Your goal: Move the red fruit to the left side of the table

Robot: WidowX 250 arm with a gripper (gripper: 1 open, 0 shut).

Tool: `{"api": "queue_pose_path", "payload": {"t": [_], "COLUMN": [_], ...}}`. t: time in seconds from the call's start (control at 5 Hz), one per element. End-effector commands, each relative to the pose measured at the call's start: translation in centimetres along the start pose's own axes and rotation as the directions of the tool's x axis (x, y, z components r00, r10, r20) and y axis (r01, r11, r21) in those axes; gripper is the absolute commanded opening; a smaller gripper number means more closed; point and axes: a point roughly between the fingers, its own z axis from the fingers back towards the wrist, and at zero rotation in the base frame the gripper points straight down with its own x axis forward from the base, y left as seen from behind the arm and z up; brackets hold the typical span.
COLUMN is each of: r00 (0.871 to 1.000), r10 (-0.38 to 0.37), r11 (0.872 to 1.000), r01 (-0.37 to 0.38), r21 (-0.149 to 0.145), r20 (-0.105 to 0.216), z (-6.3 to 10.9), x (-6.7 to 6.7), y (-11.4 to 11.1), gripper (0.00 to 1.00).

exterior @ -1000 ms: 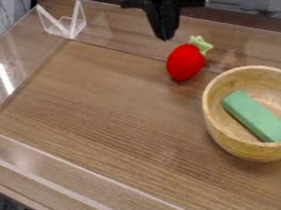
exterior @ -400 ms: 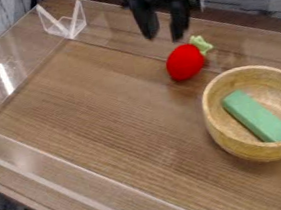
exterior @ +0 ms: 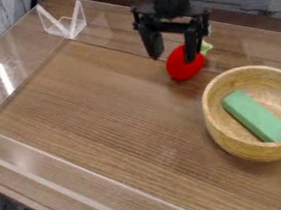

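Observation:
The red fruit (exterior: 182,64) is a small strawberry-like toy lying on the table (exterior: 91,115), right of centre toward the back. My gripper (exterior: 176,48) points straight down over it with its two black fingers spread wide, one finger (exterior: 154,44) left of the fruit and one on its right. The fingertips reach down around the fruit's upper part and partly hide its green top. The jaws are open and do not press on the fruit.
A round light wooden bowl (exterior: 219,124) holding a green block (exterior: 258,116) stands just right of the fruit, near the front right. Low clear acrylic walls (exterior: 62,21) edge the table. Bare wood stretches to the left.
The gripper went from shut to wide open, came down and shifted slightly right, so its fingers now straddle the red fruit. The fruit has not moved.

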Motion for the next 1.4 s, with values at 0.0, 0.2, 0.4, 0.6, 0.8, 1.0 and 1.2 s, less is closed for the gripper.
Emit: {"api": "queue_pose_path", "payload": {"t": [0.0,0.2,0.4,0.6,0.8,1.0,1.2], "r00": [0.997,0.993,0.989,0.981,0.977,0.972,0.976], "r10": [-0.06,-0.109,-0.128,-0.132,-0.089,-0.129,-0.13], "r11": [0.998,0.994,0.992,0.991,0.996,0.992,0.992], "r01": [0.06,0.108,0.127,0.13,0.084,0.126,0.128], "r21": [0.012,0.016,0.02,0.028,0.034,0.025,0.021], "r20": [0.043,0.039,0.077,0.139,0.195,0.194,0.175], "z": [-0.4,-1.4,0.3,2.9,6.0,5.6,3.6], "x": [0.8,0.5,-0.4,-1.4,-1.1,0.0,0.6], "y": [-0.8,-1.1,0.3,2.1,4.0,1.8,0.4], "gripper": [1.0,0.0,0.0,0.0,0.0,1.0,1.0]}}
